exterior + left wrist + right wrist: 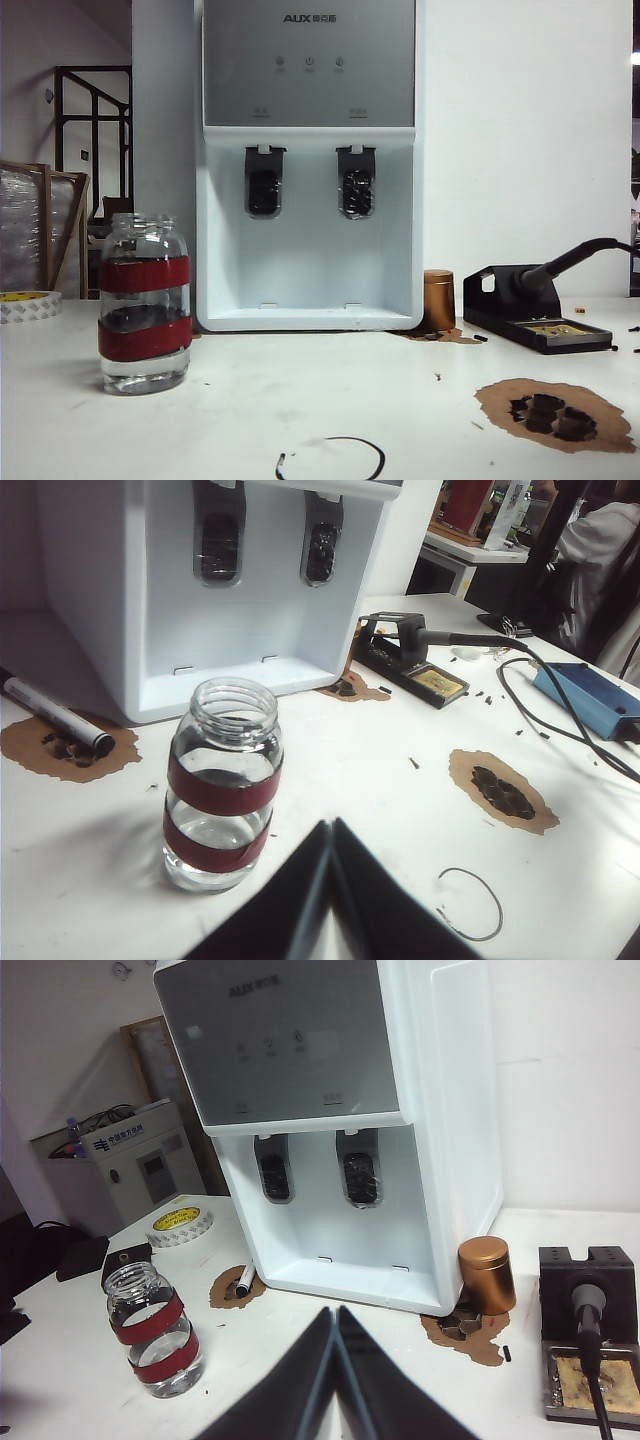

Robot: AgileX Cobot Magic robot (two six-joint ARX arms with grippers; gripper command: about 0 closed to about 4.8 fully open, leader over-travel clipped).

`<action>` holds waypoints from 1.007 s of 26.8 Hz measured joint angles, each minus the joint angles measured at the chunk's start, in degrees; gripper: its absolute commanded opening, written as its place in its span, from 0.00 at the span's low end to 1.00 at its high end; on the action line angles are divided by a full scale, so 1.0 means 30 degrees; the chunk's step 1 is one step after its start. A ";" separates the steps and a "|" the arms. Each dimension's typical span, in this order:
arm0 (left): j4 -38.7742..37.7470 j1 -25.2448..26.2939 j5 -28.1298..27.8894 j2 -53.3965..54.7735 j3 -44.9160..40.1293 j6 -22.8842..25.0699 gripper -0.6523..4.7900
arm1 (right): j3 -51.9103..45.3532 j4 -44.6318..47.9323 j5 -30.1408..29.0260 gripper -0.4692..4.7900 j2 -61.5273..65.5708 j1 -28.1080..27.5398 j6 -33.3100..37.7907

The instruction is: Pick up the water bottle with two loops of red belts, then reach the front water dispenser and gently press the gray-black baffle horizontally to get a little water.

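The water bottle (145,300), a clear jar with two red bands, stands upright on the white table at the left, a little water in its bottom. Behind it rises the white water dispenser (310,270), and the gray-black baffle (264,190) hangs in the left of its bay. Neither arm shows in the exterior view. My left gripper (330,825) is shut and empty, well short of the water bottle (222,790). My right gripper (335,1310) is also shut and empty, well back from the water bottle (152,1332) and facing the water dispenser (440,1110).
A glossy second paddle (356,190) hangs right of the baffle. A copper can (438,298) and a soldering stand (535,320) sit right of the dispenser. A brown patch (555,415), a wire ring (332,458), a tape roll (28,305) and a marker (55,715) lie about.
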 measured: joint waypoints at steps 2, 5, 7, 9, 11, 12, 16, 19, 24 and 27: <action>-0.0007 0.0000 0.0022 0.0000 0.0000 0.0000 0.11 | 0.0000 0.0000 0.0000 0.10 0.0000 0.0000 0.0007; -0.0321 0.0000 0.0080 0.0000 0.0000 0.0000 0.11 | 0.0000 0.0000 -0.0007 0.10 0.0000 0.0000 0.0007; -0.0678 0.0000 0.0066 0.0000 0.0000 0.0000 0.11 | 0.0000 -0.0015 -0.0051 0.10 0.0000 0.0000 0.0007; -0.0787 0.0000 0.0066 0.0000 -0.0022 0.0000 0.11 | 0.0000 -0.0051 -0.0051 0.10 0.0000 0.0000 0.0007; -0.0794 0.0000 0.0066 0.0000 -0.0022 -0.0015 0.11 | 0.0000 -0.0066 -0.0066 0.10 0.0000 0.0000 0.0007; -0.0787 0.0000 0.0066 0.0000 -0.0022 -0.0226 0.11 | 0.0000 -0.0066 -0.0102 0.10 0.0000 0.0000 0.0007; -0.0707 0.0000 0.0066 0.0000 -0.0022 -0.0503 0.11 | 0.0000 -0.0066 -0.0124 0.10 0.0000 0.0000 0.0007; -0.0714 0.0000 0.0058 0.0000 -0.0022 -0.0503 0.11 | 0.0000 -0.0066 -0.0124 0.10 0.0000 0.0000 0.0007; -0.0714 0.0000 0.0058 0.0000 -0.0022 -0.0503 0.11 | 0.0000 -0.0066 -0.0124 0.10 0.0000 0.0000 0.0007; -0.0714 0.0000 0.0058 0.0000 -0.0022 -0.0503 0.11 | 0.0000 -0.0066 -0.0124 0.10 0.0000 0.0000 0.0007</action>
